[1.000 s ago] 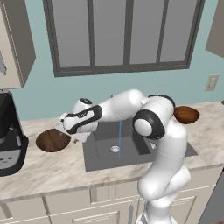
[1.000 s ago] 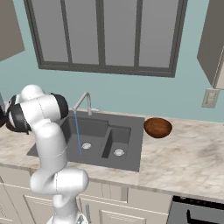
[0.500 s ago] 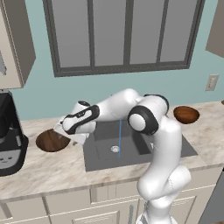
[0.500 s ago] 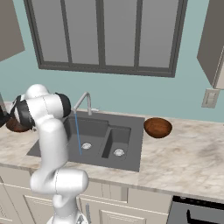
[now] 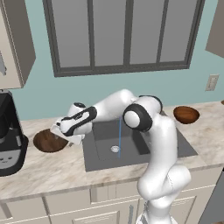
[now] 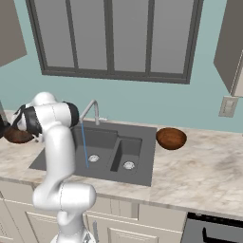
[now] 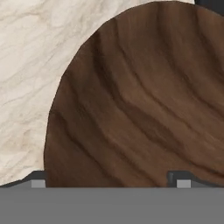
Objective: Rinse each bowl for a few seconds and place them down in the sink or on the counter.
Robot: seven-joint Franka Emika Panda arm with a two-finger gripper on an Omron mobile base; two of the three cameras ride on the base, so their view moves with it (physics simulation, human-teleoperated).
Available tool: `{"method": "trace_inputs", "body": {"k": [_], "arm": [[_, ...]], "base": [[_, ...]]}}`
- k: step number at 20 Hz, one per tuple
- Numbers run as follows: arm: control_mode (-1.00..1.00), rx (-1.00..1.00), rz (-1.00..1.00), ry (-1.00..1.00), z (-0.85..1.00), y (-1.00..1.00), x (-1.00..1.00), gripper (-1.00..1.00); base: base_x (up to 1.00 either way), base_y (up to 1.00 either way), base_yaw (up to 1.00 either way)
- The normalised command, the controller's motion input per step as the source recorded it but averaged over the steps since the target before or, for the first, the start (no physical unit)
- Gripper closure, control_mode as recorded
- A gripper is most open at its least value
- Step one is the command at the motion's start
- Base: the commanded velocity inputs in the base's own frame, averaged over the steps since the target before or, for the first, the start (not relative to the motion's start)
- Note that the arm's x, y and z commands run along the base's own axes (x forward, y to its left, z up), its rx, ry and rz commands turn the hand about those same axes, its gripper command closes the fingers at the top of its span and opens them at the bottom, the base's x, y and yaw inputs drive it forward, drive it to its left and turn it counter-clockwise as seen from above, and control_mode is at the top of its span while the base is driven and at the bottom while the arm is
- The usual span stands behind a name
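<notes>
Coffee machine (image 5: 9,131), black, at the far left of the counter (image 5: 52,166), which is a beige stone worktop with faint brown veins over cream cabinet fronts. Next right, first bowl (image 5: 49,140): shallow, round, dark brown with wavy wood grain, resting on the counter between the coffee machine and the sink; in the hand view this bowl (image 7: 140,100) lies close under the camera, its rim curving against pale marble. Gripper (image 5: 59,131), on a white arm reaching left across the sink, sits just above the right edge of that bowl; two dark finger tips (image 7: 38,180) stand apart at the bottom of the hand view with the bowl's wood showing between them, unclenched, and whether they touch the rim cannot be told. Sink (image 5: 144,148): dark grey, rectangular, double basin, round metal drains; slim silver gooseneck faucet (image 6: 91,110) at its far edge, a thin blue stream of water (image 6: 84,144) falling into the left basin. Second bowl (image 6: 171,138): more reddish brown, same shallow round form, upright on the counter just right of the sink's far right corner.
</notes>
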Motion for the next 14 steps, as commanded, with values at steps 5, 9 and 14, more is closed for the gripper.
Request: {"method": "trace_inputs", "body": {"k": [5, 9, 14], "arm": [[-1.0, 0.0, 0.0, 0.01, -0.32, 0.29, 0.22, 1.0], [-1.0, 0.0, 0.0, 0.0, -0.28, 0.32, 0.21, 1.0], [-1.0, 0.0, 0.0, 0.0, -0.26, 0.32, 0.15, 1.0]], "base": [[0.0, 0.0, 0.0], [0.0, 0.0, 0.0], [0.0, 0.0, 0.0]]}}
